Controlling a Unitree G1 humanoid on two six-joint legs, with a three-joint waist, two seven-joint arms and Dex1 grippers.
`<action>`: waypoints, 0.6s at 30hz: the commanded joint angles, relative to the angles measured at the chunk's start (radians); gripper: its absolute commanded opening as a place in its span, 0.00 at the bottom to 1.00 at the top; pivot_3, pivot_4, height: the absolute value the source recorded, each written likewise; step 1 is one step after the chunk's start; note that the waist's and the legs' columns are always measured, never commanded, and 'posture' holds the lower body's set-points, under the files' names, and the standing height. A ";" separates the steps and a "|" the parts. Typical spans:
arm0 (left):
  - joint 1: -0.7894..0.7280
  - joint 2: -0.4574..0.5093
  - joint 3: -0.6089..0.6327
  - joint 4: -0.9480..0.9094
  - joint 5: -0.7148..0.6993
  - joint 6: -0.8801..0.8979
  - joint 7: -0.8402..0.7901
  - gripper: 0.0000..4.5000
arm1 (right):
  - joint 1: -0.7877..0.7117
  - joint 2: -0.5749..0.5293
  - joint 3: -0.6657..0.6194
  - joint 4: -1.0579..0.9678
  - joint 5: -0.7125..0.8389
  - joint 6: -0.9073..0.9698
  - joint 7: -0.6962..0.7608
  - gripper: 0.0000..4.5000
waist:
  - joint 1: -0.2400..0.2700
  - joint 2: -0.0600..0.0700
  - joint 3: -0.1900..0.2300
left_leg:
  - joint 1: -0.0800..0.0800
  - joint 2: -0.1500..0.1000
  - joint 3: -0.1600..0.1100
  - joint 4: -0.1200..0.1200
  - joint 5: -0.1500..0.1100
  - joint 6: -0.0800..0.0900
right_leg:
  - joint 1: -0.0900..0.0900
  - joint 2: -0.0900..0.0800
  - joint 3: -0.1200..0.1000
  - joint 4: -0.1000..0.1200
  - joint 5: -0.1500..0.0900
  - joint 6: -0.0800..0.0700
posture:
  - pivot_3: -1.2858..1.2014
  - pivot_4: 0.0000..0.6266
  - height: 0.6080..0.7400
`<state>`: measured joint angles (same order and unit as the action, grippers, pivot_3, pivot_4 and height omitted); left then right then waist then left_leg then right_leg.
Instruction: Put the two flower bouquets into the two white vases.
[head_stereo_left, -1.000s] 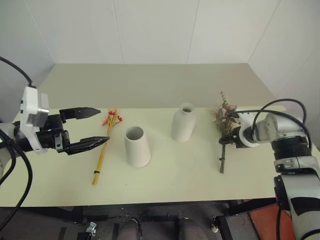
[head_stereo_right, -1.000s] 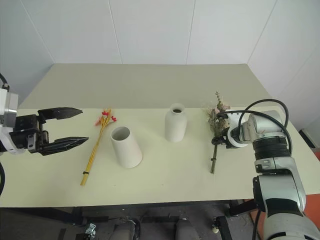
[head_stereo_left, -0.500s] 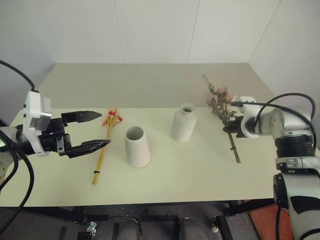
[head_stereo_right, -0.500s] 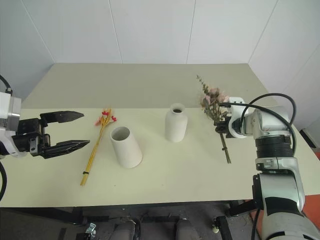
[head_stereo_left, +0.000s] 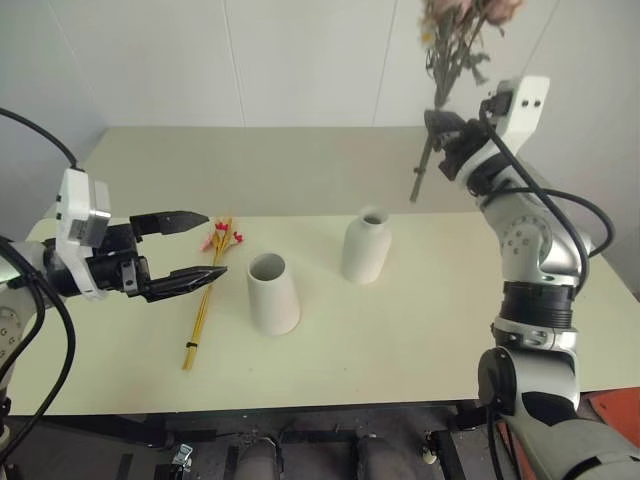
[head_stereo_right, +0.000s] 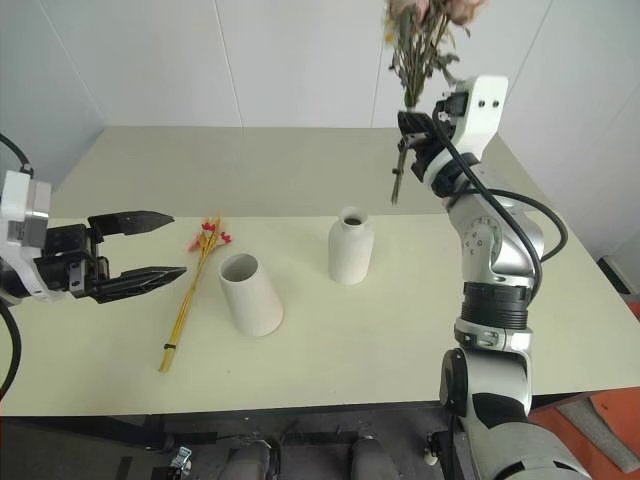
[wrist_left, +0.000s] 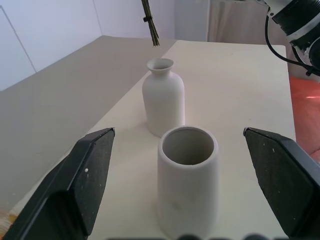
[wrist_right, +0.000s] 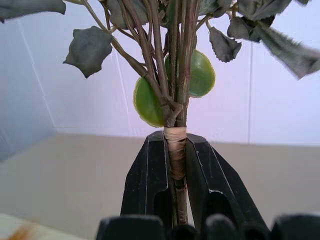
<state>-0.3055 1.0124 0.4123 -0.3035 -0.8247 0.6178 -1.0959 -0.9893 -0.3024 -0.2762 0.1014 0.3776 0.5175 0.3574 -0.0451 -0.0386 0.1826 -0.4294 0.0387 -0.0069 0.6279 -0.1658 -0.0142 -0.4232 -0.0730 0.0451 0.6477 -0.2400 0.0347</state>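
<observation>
Step in hand: carrying the rose bouquet (head_stereo_left: 452, 40) to a vase. Right gripper (wrist_right: 176, 200) has its fingers pinching the taped stem, blossoms up, stem end hanging above and behind the bottle vase (head_stereo_left: 366, 246). Left gripper (head_stereo_left: 207, 245) fingers spread wide, empty, just beside the yellow bundle (head_stereo_left: 209, 285), which lies on the counter (head_stereo_left: 400, 330) left of the cone vase (head_stereo_left: 273, 292).

Next, by my reckoning: bring stem end over bottle vase mouth, lower straight in. Narrow neck; needs good centring.

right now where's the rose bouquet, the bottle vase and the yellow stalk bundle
rose bouquet (head_stereo_left: 440, 85), left eye view, on the green stems above the right gripper
bottle vase (head_stereo_left: 366, 250), left eye view, on its body
yellow stalk bundle (head_stereo_left: 202, 312), left eye view, on the stalks' middle
</observation>
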 joint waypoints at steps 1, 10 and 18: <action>-0.035 0.005 0.002 0.000 -0.013 0.041 0.057 1.00 | -0.009 0.025 0.047 -0.080 0.014 -0.097 0.037 0.05 | 0.000 0.000 0.000 | 0.000 0.000 0.000 0.000 0.000 0.000 | 0.000 0.000 0.000 0.000 0.000 0.000 | 0.52 0.24 1.00; -0.042 0.007 0.024 -0.008 -0.042 0.089 0.090 1.00 | 0.036 0.042 0.087 -0.119 0.036 -0.098 0.057 0.05 | 0.002 0.000 0.000 | 0.000 0.000 0.000 0.000 0.000 0.000 | 0.000 0.000 0.000 0.000 0.000 0.000 | 0.52 0.24 1.00; -0.024 0.008 0.022 -0.014 -0.033 0.072 0.085 1.00 | 0.083 0.034 0.099 -0.160 0.048 -0.078 0.048 0.05 | 0.002 0.000 0.000 | 0.000 0.001 0.000 0.000 0.000 0.000 | 0.000 0.000 0.000 0.000 0.000 -0.001 | 0.52 0.24 1.00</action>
<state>-0.3255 1.0124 0.4055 -0.2993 -0.8575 0.7014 -1.0088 -0.8995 -0.2593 -0.1707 -0.0041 0.4119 0.4449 0.4094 -0.0433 -0.0386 0.1826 -0.4293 0.0393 -0.0070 0.6278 -0.1658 -0.0143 -0.4235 -0.0727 0.0448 0.6481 -0.2397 0.0342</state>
